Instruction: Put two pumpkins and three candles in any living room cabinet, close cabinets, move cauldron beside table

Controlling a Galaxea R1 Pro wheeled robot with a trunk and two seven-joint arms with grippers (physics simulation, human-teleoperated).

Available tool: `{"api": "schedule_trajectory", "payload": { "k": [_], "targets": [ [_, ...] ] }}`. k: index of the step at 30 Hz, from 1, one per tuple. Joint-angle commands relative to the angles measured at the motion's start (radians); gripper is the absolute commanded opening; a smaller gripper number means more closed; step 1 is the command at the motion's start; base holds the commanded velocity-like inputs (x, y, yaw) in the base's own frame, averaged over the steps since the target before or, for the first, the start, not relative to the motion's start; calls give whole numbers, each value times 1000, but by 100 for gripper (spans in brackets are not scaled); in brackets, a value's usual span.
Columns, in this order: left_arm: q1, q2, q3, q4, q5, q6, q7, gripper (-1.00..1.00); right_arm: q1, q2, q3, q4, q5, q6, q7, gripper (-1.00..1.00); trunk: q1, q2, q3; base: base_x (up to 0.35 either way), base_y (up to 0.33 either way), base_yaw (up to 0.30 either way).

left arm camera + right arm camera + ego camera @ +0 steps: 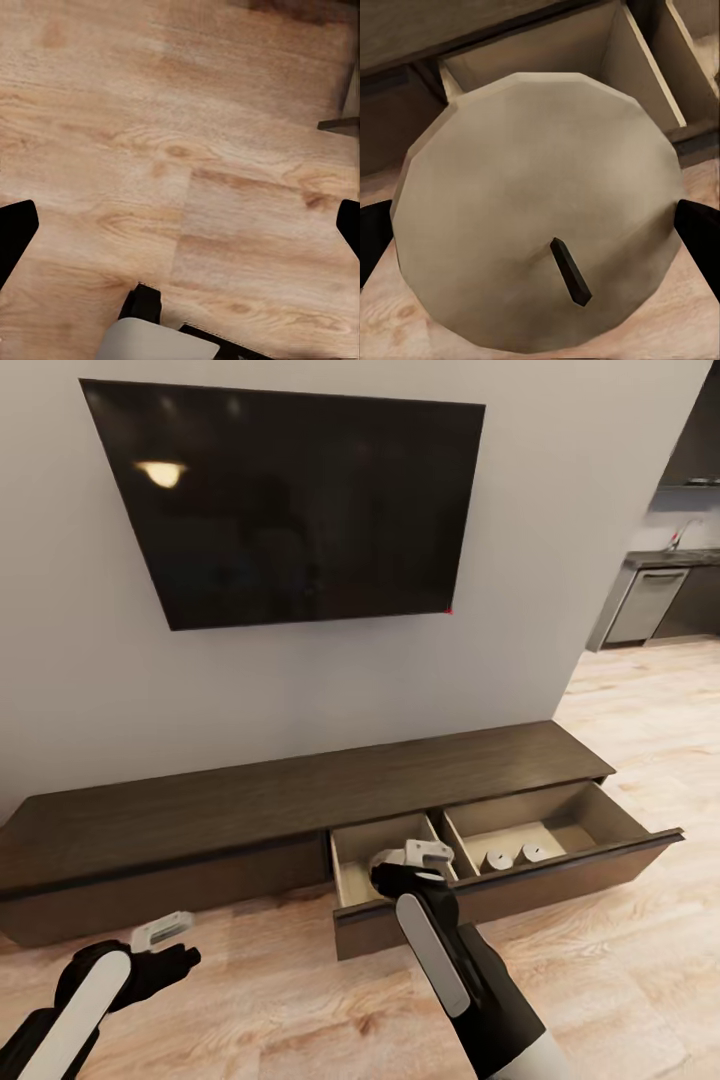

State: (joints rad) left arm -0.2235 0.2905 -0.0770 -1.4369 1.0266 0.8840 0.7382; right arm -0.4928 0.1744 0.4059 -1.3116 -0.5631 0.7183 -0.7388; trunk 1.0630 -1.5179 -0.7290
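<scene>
Right pincer (425,857) closed on a candle (536,210), poised over the left of the two open drawers (560,865), lower centre of the head frame. In the right wrist view, candle seen end-on: a pale beige faceted disc with a short dark wick, black fingers (697,232) pressed at either side of it, beige drawer interior beyond.

Left pincer (160,932) low at the lower left of the head frame, spread open and empty, hanging over bare floor (180,150); well apart from the candles.

Three candles counted in all: one gripped, two more candles (515,857) standing side by side in the right drawer, small pale cylinders, close together; touching or not cannot be told.

One cabinet (250,800), long and low, dark-brown wood grain, flat top, running across the middle of the frame against a plain pale wall. Two drawers pulled out, side by side, pale beige inside, dark front panels.

One television (285,500), flat glossy black rectangle, mounted on the wall above, upper centre. Floor of light wooden planks with visible knots. Grey kitchen units (660,600) at the upper right edge.
</scene>
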Motion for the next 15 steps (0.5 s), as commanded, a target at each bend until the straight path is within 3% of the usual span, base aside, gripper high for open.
{"api": "schedule_trajectory", "payload": {
  "k": [1, 10, 15],
  "targets": [
    [0, 3, 0, -2, 8, 0, 10, 100, -1, 0, -3, 0, -13, -6, -10, -100, -1, -1, -1, -210, 0, -264],
    [-1, 20, 26, -9, 2, 30, 19, 100, -1, 0, -14, 0, -14, -14, -3, -100, -1, -1, -1, -30, 0, -278],
    [0, 59, 70, -10, 1, 56, 20, 100, -1, 0, -13, 0, -14, -14, -1, -100, -1, -1, -1, 0, 0, -281]
  ]
}}
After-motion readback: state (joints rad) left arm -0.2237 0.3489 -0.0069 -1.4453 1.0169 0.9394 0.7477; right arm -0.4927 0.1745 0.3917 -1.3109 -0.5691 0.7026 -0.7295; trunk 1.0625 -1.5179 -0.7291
